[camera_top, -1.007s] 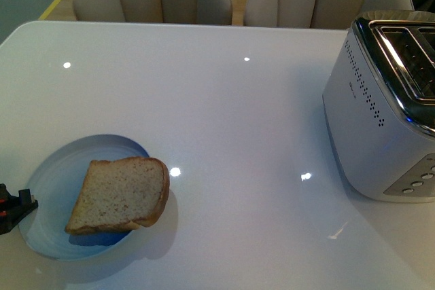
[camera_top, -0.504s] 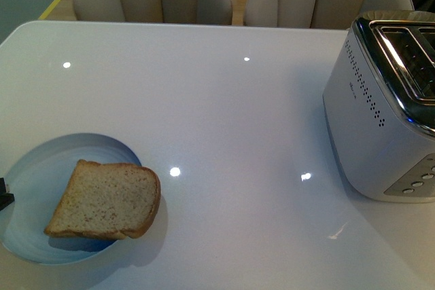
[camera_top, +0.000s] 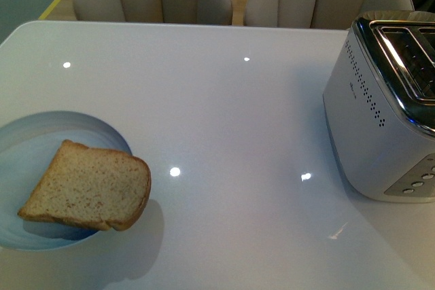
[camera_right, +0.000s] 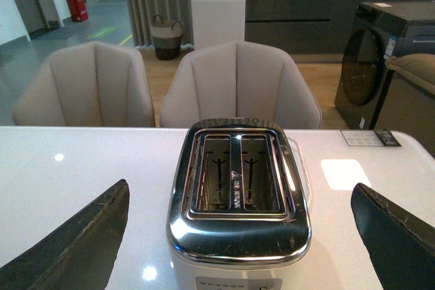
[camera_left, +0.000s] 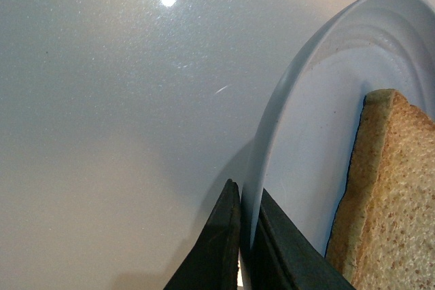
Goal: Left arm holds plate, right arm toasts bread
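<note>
only the left wrist view shows the left gripper [camera_left: 239,236] pinching the rim of the plate [camera_left: 285,93], the bread [camera_top: 88,185] on it, at the table's [camera_top: 224,113] near left edge, while farther right the right gripper [camera_right: 239,191] gapes empty above the toaster [camera_right: 238,236].

Only the finger ends of the robot's body show, both in the wrist views. The left gripper [camera_left: 245,191] has two matt black fingers [camera_left: 212,246], flat-sided wedges that narrow to thin tips. One of them carries a faint brownish sheen along its face. The right gripper [camera_right: 240,187] has two fingers [camera_right: 71,249] of dark charcoal, broad at the base and tapering to blunt points. Their surface is grainy, and their upper edges are scuffed pale grey.
</note>
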`<state>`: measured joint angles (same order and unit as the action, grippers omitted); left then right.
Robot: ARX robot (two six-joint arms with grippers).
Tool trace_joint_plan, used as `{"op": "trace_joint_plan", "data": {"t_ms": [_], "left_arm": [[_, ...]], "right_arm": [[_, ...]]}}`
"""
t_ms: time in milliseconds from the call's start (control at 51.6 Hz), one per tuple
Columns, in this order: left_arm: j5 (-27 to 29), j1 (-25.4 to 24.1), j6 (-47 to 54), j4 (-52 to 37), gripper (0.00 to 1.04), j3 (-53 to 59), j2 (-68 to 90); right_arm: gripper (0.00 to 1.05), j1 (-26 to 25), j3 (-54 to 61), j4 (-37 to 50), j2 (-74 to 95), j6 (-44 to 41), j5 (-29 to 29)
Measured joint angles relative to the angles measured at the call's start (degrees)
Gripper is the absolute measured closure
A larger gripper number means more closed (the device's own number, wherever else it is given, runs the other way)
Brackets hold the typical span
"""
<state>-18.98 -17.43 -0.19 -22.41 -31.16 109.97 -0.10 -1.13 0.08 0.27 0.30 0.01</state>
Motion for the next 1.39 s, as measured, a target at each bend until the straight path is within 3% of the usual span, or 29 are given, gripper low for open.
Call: {"op": "trace_joint_plan", "data": {"t_ms": [271, 542, 717, 988, 1395], "left_arm": [[2.2, 5.6, -5.9, 8.0, 1.02, 0.0, -11.9], [7.3, 16.0, -14.0, 18.1, 1.02, -5.0, -20.5], [11.2, 24.4, -19.8, 23.1, 1.02, -10.9, -22.0], [16.3, 33.2, -26.3, 28.4, 1.02, -18.3, -22.1], [20.6, 42.7, -34.6, 34.9, 1.02, -26.8, -22.1]], "right_arm": [[0.09, 0.0, 0.0, 0.0, 0.0, 0.0, 0.0], [0.09, 0.0, 0.0, 0.0, 0.0, 0.0, 0.0], [0.09, 0.0, 0.0, 0.0, 0.0, 0.0, 0.0], [0.09, 0.0, 0.0, 0.0, 0.0, 0.0, 0.0], [0.09, 0.0, 0.0, 0.0, 0.0, 0.0, 0.0]]}}
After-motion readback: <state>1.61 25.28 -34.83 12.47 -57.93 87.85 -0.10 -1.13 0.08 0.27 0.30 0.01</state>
